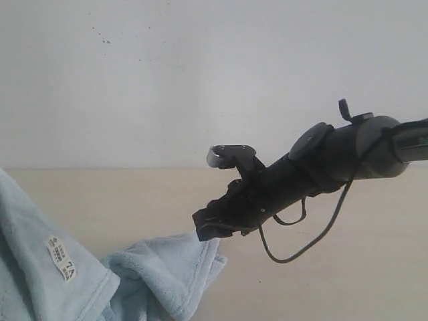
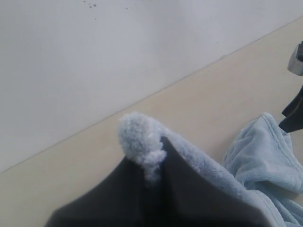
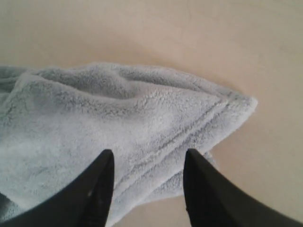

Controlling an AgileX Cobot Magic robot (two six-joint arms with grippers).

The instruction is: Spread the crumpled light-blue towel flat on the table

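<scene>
Left gripper (image 2: 147, 157) pinches towel (image 1: 160, 271) — right gripper (image 3: 148, 153) spread over its hemmed corner on table (image 1: 127, 194) — wall (image 1: 200, 80) behind

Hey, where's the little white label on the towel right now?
In the exterior view the label is low on the left, on the raised left part of the towel, well left of the right gripper poised at a towel corner.

Towel (image 1: 167, 267) pale blue; table (image 1: 134, 200) cream; fingers (image 3: 94, 189) black.
</scene>
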